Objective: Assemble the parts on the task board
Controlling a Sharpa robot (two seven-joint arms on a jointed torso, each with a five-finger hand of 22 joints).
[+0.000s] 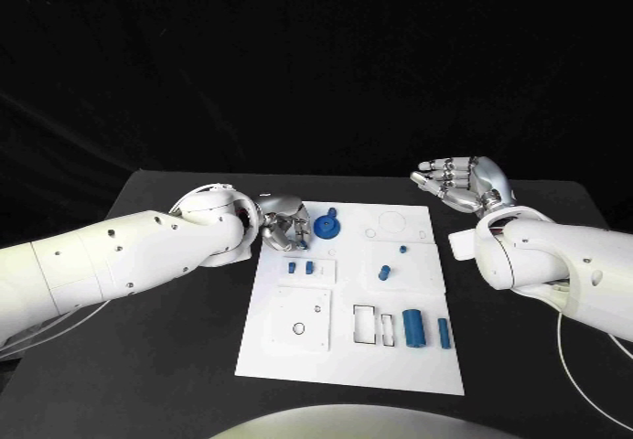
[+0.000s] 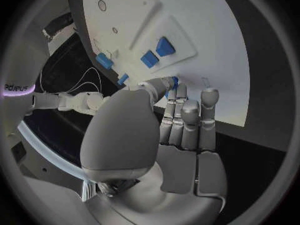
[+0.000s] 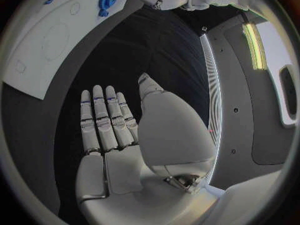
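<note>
The white task board lies mid-table. My left hand hovers at its far left corner with fingers curled in; in the left wrist view its thumb and a fingertip pinch a small blue part. Just right of that hand, a blue round part sits on the board. Two small blue pieces stand in a raised plate, and another blue piece stands further right. A blue cylinder and a blue bar lie near the front right. My right hand is raised past the board's far right corner, fingers spread, holding nothing.
The black table surrounds the board, with bare room on the left and front. A square white plate with a hole sits at the board's front left, beside rectangular slots. The right forearm hangs over the table's right side.
</note>
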